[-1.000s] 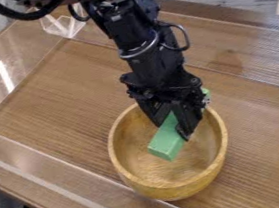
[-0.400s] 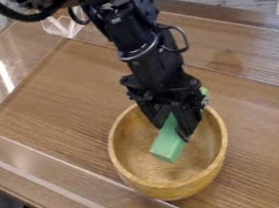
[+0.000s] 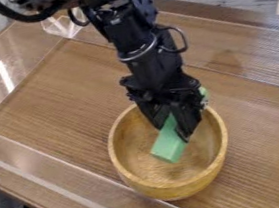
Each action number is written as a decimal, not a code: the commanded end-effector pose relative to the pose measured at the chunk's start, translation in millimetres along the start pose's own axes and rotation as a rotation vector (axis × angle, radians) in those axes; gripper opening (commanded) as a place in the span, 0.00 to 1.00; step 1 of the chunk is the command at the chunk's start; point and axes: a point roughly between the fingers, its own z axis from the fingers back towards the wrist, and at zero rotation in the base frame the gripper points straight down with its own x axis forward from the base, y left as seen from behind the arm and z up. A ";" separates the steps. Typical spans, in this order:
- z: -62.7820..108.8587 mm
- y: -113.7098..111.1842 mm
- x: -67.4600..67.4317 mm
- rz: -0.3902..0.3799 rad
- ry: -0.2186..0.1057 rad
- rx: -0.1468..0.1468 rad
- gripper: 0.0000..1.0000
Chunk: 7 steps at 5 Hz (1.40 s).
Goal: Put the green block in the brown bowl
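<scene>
A: Please tell me, where is the green block now?

B: It is over the hollow of the brown bowl, near the middle as this view shows it. It lies slanting, one end toward one o'clock and the other toward seven. Whether its lower end touches the wood, I cannot tell.

A: And the pincer, how does it stand?

B: It is narrow, closed upon the block's middle, as I judge. The dark fingers come down from twelve o'clock and hide part of it, so the exact contact I cannot see.

A: What could go wrong from here?

B: If the fingers open while the block is still high, it could fall, bounce and perhaps roll against the wall at six o'clock. It should stay inside, I think, because the bowl is much wider.

A: Is there another danger?

B: Yes, the hold is at the middle only, so the block could turn if its lower end meets the bottom. Also, the arm reaches in over the twelve o'clock rim; a low or sideways move could push this rim and shift the bowl. And if one finger sticks, the block could be lifted out again.
</scene>
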 end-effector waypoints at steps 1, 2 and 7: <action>9.1 2.7 9.9 0.003 -0.040 0.004 0.00; 8.7 3.1 9.9 0.005 -0.038 0.000 0.00; 8.2 4.2 9.1 0.016 -0.020 -0.022 0.00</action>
